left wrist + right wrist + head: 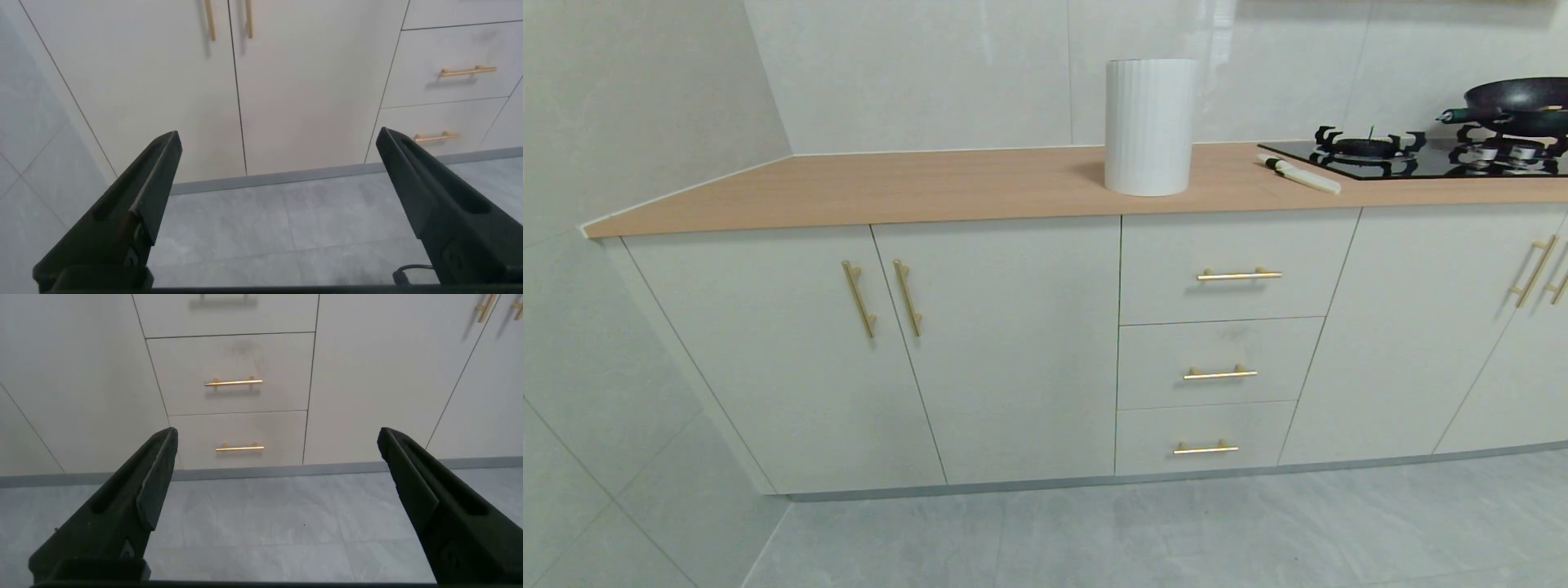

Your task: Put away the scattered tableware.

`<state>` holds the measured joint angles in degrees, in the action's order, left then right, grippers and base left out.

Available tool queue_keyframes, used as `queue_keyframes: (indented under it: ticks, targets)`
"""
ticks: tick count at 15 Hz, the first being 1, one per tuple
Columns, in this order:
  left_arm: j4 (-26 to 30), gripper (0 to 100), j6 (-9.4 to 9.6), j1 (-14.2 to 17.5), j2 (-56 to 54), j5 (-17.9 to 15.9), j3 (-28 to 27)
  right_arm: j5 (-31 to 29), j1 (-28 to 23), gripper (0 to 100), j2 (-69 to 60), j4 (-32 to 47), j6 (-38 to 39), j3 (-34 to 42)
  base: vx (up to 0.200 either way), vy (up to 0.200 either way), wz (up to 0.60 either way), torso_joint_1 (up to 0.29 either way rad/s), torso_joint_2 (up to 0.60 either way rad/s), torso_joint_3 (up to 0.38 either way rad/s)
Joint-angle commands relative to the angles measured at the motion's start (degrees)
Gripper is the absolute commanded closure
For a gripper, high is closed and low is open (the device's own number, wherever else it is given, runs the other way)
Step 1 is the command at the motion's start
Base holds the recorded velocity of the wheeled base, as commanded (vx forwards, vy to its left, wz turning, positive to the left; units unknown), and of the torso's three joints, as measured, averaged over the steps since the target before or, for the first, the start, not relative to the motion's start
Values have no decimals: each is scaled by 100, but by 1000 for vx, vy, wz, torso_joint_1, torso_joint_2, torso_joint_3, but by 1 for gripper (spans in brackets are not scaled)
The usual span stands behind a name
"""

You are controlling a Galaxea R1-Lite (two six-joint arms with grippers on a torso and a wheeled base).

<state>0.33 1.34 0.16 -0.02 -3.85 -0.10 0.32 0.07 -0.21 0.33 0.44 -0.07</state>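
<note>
Ok so the main tableware I can spot is a pale knife [1298,174] lying flat on the wooden table [890,184], angled, close to the front edge and just beside the left corner of the black gas hob [1421,159]. A dark pan [1515,102] sits on the hob's far burner; can't really tell what's in it. There's a tall white ribbed container [1149,126] standing upright on the table, left of the knife and apart from it, roughly above where the drawer stack starts. From this angle I can't see inside it. All three drawers are shut, top drawer [1239,275] included, and so are the double cupboard doors [882,351] to their left. The table runs left from the container to the corner where the walls meet. Grey tiled floor [1176,531] stretches in front of the cabinets. The left end effector [277,137] hangs low over that floor facing the cupboard doors, fingers spread wide, gripping nothing. The right end effector [276,434] is the same, wide apart and bare, facing the lower drawers.
</note>
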Motion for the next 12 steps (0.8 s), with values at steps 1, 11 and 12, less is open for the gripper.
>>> queue_keyframes:
  ticks: [1, 11, 12]
  targets:
    - [2, 0, -2, 2, 2, -1, 1, 3, 1, 0, 21, 11, 0, -1, 0, 0, 0, 0, 0, 0]
    - [2, 0, -11, 2, 2, -1, 1, 21, 1, 0, 21, 11, -9, -1, 140, 0, 0, 1, 0, 3]
    - [2, 0, -11, 2, 2, -1, 1, 21, 1, 0, 21, 11, -9, -1, 200, 0, 0, 2, 7, 2]
